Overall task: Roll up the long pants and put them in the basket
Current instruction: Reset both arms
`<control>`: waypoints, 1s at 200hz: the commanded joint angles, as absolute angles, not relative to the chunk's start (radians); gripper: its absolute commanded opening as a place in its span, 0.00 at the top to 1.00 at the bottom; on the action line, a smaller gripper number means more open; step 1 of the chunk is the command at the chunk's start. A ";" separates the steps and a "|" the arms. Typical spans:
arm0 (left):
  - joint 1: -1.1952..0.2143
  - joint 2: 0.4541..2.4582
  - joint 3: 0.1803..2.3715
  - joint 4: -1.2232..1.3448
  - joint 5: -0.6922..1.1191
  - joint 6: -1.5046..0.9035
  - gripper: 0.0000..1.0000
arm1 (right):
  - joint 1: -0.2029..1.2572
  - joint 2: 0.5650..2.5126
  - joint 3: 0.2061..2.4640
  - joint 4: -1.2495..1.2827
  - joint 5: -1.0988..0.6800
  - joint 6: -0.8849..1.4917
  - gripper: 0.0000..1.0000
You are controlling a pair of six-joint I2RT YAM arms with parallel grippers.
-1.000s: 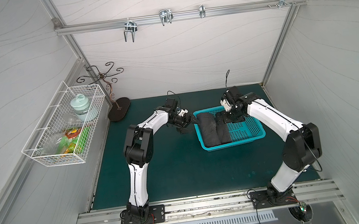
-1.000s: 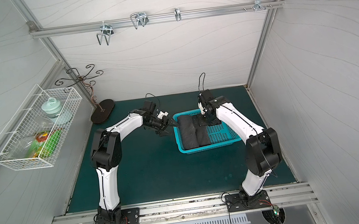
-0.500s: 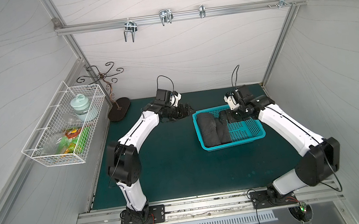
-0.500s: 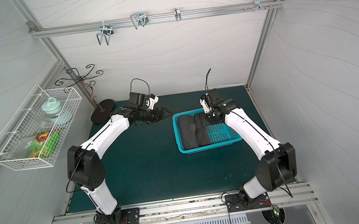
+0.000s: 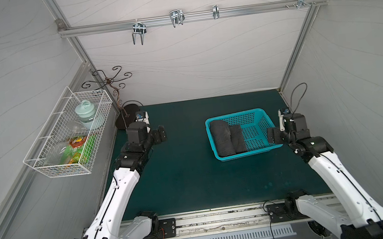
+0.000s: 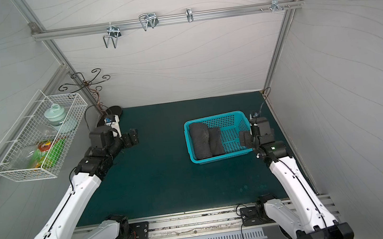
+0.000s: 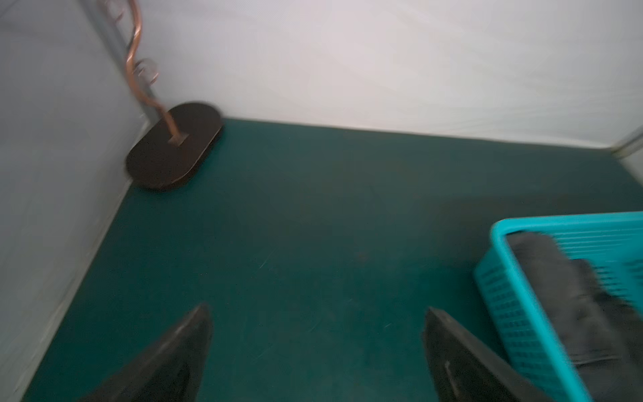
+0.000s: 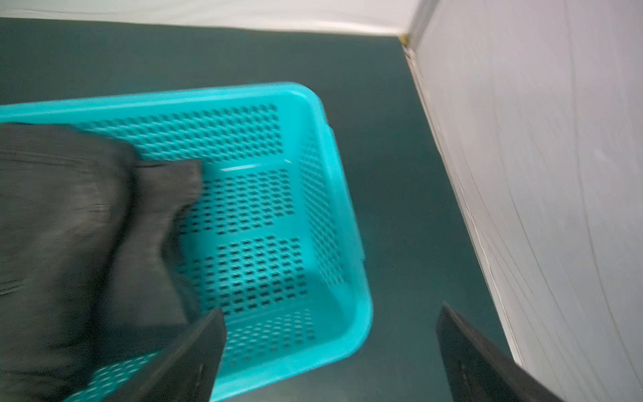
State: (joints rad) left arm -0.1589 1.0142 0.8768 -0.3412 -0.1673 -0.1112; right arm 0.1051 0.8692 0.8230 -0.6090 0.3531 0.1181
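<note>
Jaws on the left gripper [image 7: 316,323] stand wide apart with nothing between them, and it hangs over bare dark green table mat [image 5: 187,175], well to the left of the basket. Those on the right gripper [image 8: 332,316] are spread just as wide and hold nothing. It hovers just beside the right wall of the turquoise perforated plastic basket [image 5: 234,114]; it is well above the rim, not touching it.

Inside that basket lie the long pants [image 5: 222,138], dark charcoal-grey cloth rolled into a thick bundle against the left wall, with a flatter fold beside it toward the middle. The right half of the basket floor shows bare mesh.

Farther out, a curly metal stand on a dark oval base [image 7: 174,146] sits in the far left corner, and a white wire basket [image 5: 42,165] with a pale green jar and bright packets hangs on the left wall.
</note>
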 commanded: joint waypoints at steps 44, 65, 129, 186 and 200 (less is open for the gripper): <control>-0.108 1.045 0.865 -0.370 -0.299 -0.199 0.01 | -0.151 1.085 0.876 -0.632 0.456 0.237 0.01; -0.108 1.057 0.873 -0.353 -0.303 -0.223 0.01 | -0.202 1.198 0.944 -0.626 0.422 0.270 0.20; -0.109 1.085 0.878 -0.338 -0.322 -0.202 0.01 | -0.233 1.552 1.095 -0.614 0.240 0.291 1.00; -0.107 1.100 0.832 -0.318 -0.348 -0.213 0.01 | 0.146 1.836 1.156 -0.498 0.310 0.249 1.00; -0.105 1.103 0.812 -0.301 -0.359 -0.213 0.01 | 0.227 1.881 1.226 -0.511 0.367 0.198 1.00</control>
State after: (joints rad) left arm -0.1112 1.0969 0.8303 -0.3668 -0.3248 -0.2058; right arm 0.0864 1.7588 1.2041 -0.5003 0.3614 0.2413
